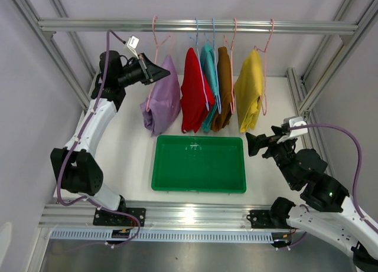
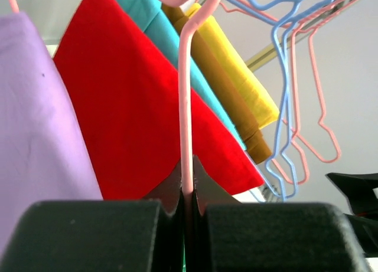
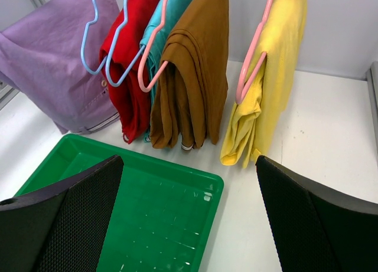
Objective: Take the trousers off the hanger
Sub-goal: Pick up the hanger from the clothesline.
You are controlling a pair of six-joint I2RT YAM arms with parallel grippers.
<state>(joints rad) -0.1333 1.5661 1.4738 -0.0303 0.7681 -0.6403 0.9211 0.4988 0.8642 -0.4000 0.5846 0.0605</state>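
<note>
All five trousers (image 1: 195,89) still hang, none off yet. The left tool (image 2: 186,192) pinches a pink hanger (image 2: 185,107), seemingly the lilac pair's (image 1: 162,98); the right tool (image 3: 188,161) gapes wide, holding nothing.

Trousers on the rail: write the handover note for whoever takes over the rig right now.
Left gripper: shut on a pink hanger wire next to the lilac pair.
Right gripper: open, right of the tray, aimed at the rack.
Trousers: lilac, red, teal, brown and yellow all hang on hangers on the rail.
Done: none removed.
Left: take all five off.
</note>
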